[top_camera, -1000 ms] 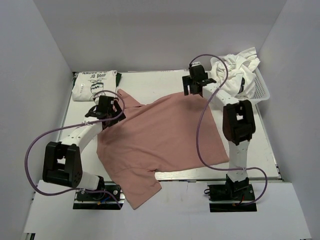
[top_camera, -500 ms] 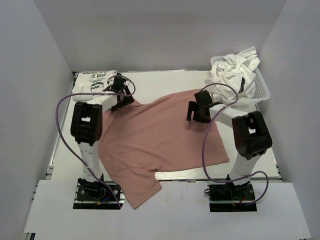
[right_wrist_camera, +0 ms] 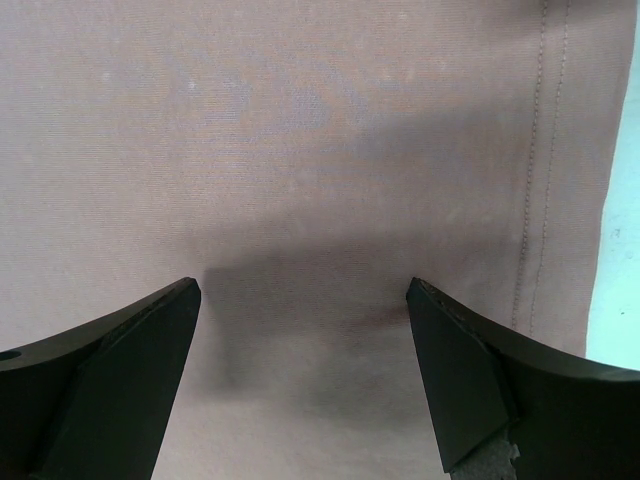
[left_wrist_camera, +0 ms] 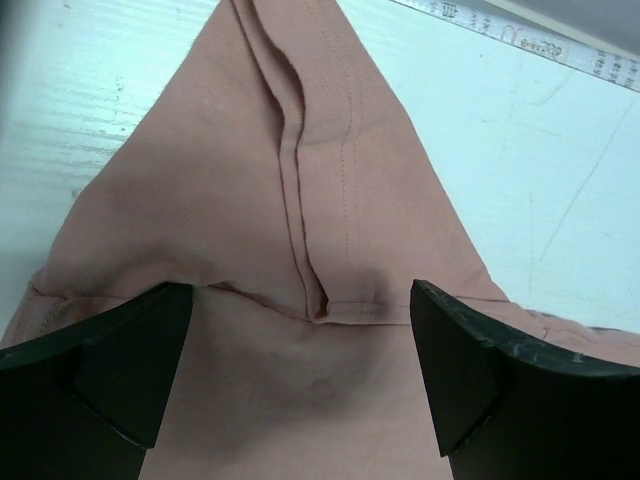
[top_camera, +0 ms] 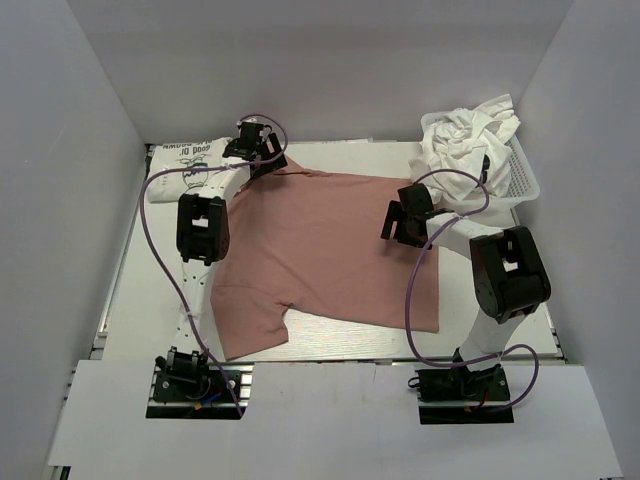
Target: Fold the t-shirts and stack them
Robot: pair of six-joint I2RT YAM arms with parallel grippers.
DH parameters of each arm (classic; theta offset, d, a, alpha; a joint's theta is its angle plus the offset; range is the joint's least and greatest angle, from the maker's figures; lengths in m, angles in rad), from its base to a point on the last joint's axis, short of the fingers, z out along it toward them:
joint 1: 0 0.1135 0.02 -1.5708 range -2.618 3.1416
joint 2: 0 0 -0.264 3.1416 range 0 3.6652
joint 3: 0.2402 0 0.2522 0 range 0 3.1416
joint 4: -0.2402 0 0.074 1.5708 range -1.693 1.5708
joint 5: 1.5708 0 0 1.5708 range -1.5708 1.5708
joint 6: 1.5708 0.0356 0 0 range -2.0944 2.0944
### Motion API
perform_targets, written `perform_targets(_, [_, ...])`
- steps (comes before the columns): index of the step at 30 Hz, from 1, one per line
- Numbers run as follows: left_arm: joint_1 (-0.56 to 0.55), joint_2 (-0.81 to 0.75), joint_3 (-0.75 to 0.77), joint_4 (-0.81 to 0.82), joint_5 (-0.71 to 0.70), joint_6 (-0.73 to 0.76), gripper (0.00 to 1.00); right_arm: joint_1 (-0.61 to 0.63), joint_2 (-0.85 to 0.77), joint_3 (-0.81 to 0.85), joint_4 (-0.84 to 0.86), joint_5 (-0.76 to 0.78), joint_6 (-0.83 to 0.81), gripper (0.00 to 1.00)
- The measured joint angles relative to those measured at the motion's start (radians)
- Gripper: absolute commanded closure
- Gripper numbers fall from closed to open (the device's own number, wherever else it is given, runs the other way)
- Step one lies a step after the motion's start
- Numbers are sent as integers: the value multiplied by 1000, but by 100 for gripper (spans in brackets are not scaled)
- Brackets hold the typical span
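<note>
Both my grippers gape wide, gripping nothing: left gripper [left_wrist_camera: 300, 300] hangs over the pink t-shirt's [top_camera: 320, 250] seamed far-left corner, right gripper [right_wrist_camera: 300, 290] over its right hem. The shirt lies spread on the table [top_camera: 135, 285]. Folding looks due next, which calls for pinching both edges.

**Enclosure, seen from above.** 3 plain matte walls in pale grey-white close in the work area: a back wall [top_camera: 330, 60], a left wall [top_camera: 60, 180] and a right wall [top_camera: 590, 200]. They surround a white table [top_camera: 135, 290]. A flat white board [top_camera: 330, 420] covers the near edge. In the left wrist view the table surface is finely ribbed, and a printed measuring strip [left_wrist_camera: 520, 35] runs along one edge. Lighting is even and diffuse, and the shadows are soft.
</note>
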Motion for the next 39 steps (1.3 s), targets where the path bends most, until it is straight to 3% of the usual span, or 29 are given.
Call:
perform_targets(6, [0,-33,-27,-34,29,13,0,4,-24,2,-26,0,-32,10])
perform_targets(10, [0,-144,-105,-132,32,15,0,22,-179,-39,-23,-26,-40,10])
perform_targets(13, [0,-386,-337,-167,11,0,0,46,-364,-111,-14,-43,-16,10])
perform_targets(15, [-2,-681,-624,-186,-32,-58,0,61,-458,-159,-12,-45,9,10])
perform_targets(16, [-3,-751,-680,-208,-39,-73,0,66,-495,-183,-18,-45,22,10])
perform_targets(22, [-4,-1538,-1376,-236,-74,-281,0,66,-660,-367,-63,-26,128,10])
perform_targets(25, [-6,-1713,-1526,-365,-54,-346,0,65,-705,-384,-108,-1,171,10])
perform_targets(30, [-13,-1727,-1588,-483,62,-405,0,65,-753,-384,-130,44,218,10])
perform_targets(39, [-23,-1456,-1693,-532,115,-478,12,59,-695,-384,-152,69,242,10])
